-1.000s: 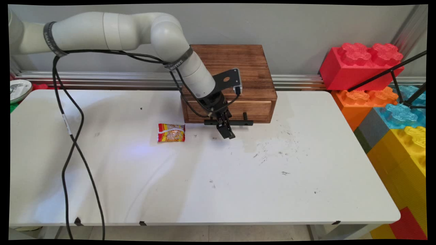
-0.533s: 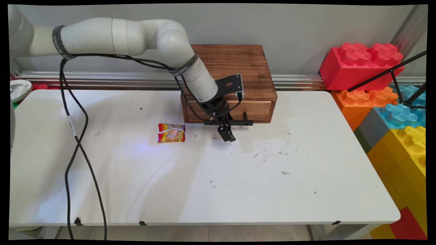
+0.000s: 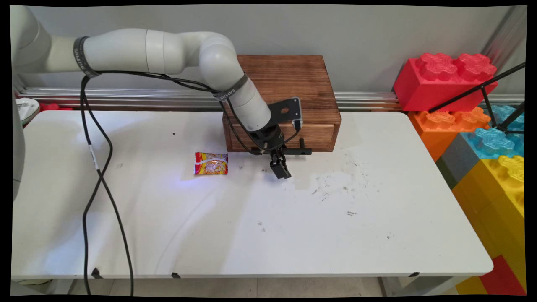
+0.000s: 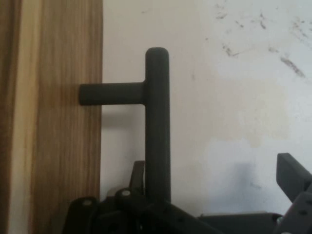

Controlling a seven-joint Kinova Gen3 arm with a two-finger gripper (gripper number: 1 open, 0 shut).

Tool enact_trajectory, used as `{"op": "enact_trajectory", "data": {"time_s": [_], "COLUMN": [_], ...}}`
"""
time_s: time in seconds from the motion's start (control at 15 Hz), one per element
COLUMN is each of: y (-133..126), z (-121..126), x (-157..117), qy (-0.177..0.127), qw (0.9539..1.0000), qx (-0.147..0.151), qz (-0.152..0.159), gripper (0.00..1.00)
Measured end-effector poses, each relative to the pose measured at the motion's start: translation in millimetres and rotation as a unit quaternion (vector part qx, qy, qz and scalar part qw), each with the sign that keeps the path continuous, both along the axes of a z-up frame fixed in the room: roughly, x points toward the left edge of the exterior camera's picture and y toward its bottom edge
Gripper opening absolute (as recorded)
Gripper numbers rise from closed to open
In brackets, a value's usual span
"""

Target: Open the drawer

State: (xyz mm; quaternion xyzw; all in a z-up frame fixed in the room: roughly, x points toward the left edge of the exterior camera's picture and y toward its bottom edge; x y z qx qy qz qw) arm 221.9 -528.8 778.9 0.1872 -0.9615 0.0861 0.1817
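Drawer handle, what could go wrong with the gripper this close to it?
The handle sits off-centre in the open jaws, near one side, so the gripper might nudge it or grip unevenly. The box looks unfastened on the table; a pull could drag it whole.

My white table carries a wooden drawer box at its far edge. A red snack packet lies left of the box, apart from it.
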Motion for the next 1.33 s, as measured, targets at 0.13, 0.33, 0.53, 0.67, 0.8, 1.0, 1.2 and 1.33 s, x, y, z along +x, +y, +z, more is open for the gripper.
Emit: {"op": "enact_trajectory", "data": {"time_s": [0.13, 0.33, 0.53, 0.67, 0.8, 1.0, 1.2, 1.33], "y": [3.9, 12.0, 21.5, 29.3, 40.5, 52.6, 67.5, 80.0], "z": [-1.8, -2.1, -1.0, 0.3, 3.4, 6.8, 10.6, 13.5], "x": [-2.3, -6.9, -9.9, -12.0, -14.9, -17.3, -20.6, -23.0], "qy": [0.001, 0.005, 0.007, 0.008, 0.010, 0.012, 0.013, 0.014], "qw": [1.0000, 0.9999, 0.9999, 0.9998, 0.9998, 0.9997, 0.9996, 0.9994], "qx": [0.002, 0.005, 0.009, 0.012, 0.015, 0.020, 0.026, 0.031], "qz": [-0.003, -0.009, -0.011, -0.011, -0.010, -0.008, -0.005, -0.002], "gripper": [1.00, 1.00, 1.00, 1.00, 1.00, 1.00, 1.00, 1.00]}}
